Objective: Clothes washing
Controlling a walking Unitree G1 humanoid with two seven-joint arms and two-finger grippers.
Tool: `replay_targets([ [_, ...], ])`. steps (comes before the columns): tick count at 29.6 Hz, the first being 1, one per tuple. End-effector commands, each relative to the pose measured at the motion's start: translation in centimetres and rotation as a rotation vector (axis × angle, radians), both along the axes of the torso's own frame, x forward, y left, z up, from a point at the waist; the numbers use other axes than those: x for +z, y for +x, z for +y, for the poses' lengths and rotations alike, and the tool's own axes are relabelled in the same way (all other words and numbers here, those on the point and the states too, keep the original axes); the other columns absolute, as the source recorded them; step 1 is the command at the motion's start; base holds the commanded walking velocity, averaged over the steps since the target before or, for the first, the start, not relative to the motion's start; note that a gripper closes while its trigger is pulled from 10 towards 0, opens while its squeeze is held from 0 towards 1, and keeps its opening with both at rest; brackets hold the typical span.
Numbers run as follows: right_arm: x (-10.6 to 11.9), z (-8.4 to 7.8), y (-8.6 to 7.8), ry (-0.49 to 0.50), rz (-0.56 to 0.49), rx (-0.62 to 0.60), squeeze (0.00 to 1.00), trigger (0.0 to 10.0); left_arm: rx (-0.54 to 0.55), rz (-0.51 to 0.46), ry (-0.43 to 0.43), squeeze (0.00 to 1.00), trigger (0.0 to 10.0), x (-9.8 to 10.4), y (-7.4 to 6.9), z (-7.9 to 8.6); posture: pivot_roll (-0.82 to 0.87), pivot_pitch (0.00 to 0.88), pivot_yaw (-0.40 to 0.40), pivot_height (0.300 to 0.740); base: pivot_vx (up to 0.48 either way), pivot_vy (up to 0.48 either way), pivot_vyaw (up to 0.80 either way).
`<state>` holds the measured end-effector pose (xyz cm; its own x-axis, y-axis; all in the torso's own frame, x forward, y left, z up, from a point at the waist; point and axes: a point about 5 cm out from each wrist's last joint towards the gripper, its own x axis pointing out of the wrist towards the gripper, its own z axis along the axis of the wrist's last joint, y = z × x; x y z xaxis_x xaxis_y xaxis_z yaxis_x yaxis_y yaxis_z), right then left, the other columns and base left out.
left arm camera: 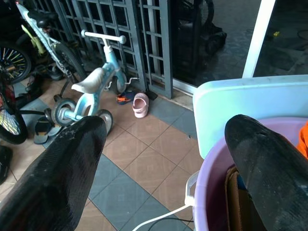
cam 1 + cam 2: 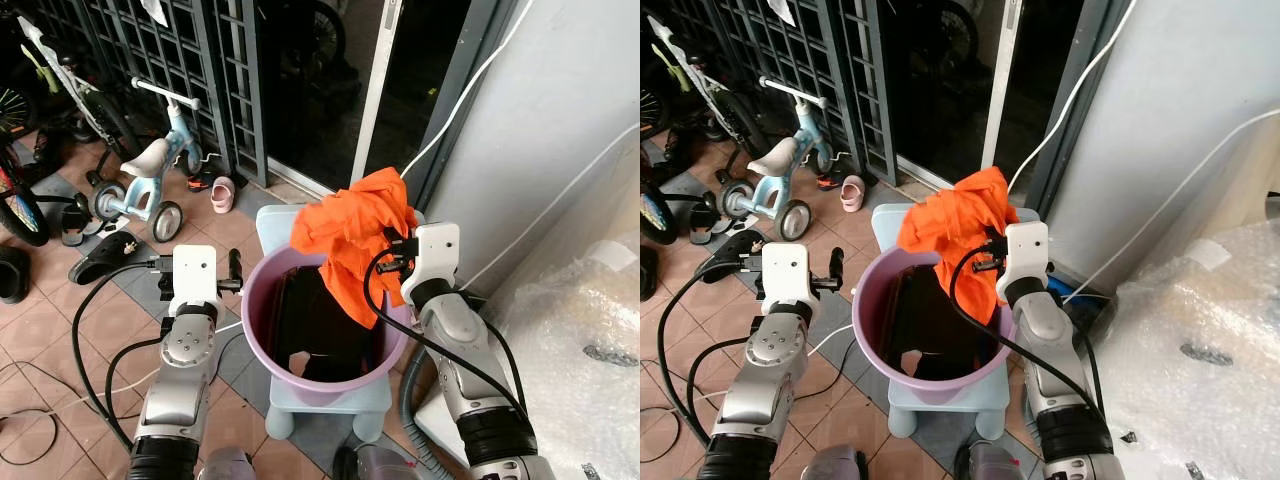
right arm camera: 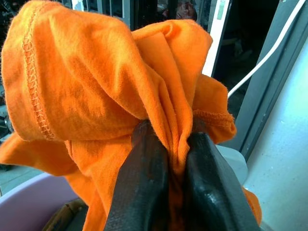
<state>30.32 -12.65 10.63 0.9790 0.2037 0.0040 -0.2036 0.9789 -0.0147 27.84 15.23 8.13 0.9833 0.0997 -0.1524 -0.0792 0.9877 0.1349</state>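
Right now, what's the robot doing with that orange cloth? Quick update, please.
Right gripper shut on orange cloth, held over the purple tub. Left gripper open, beside the tub's rim. Tub sits on a pale blue stool; nothing blocking.

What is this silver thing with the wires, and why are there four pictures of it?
It is a robot with two silver arms, doing laundry. Two pictures come from cameras in its head, looking down at its own arms. The other two come from small cameras on its wrists, looking along its black fingers.

The right gripper is pinching an orange cloth and holding it up over a purple tub. Something dark already lies inside the tub. The tub sits on a small pale blue stool.

The left gripper is open and holds nothing; it hovers beside the tub's rim.

Behind are a little blue balance bike, a pink shoe and a tiled floor.
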Motion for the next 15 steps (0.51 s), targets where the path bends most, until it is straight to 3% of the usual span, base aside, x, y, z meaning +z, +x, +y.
replay_targets([
  [1, 1.5, 0.1, 0.5, 0.026, -0.040, -0.003, 0.00, 10.0, 0.012, 0.003, 0.000, 0.00, 10.0, -0.2, 0.0, 0.2, 0.00, 0.000, -0.032, 0.740, -0.259, 0.000, -0.45],
  [6, 2.1, 0.2, 0.7, 0.007, -0.063, 0.001, 0.00, 10.0, 0.010, -0.004, -0.004, 0.00, 10.0, -0.1, 0.1, 0.1, 0.00, 0.000, -0.036, 0.740, -0.259, 0.000, -0.56],
  [11, 5.0, -0.1, 1.5, -0.075, -0.214, -0.048, 0.00, 10.0, 0.010, -0.001, -0.005, 0.00, 10.0, -0.3, 0.1, 0.1, 0.00, 0.000, -0.030, 0.740, -0.259, 0.000, -0.78],
  [15, 5.3, 0.2, 1.9, -0.083, -0.222, -0.044, 0.00, 10.0, -0.004, -0.004, -0.002, 0.00, 10.0, -0.3, 0.3, 0.0, 0.00, 0.000, -0.028, 0.740, -0.262, 0.000, -0.78],
])
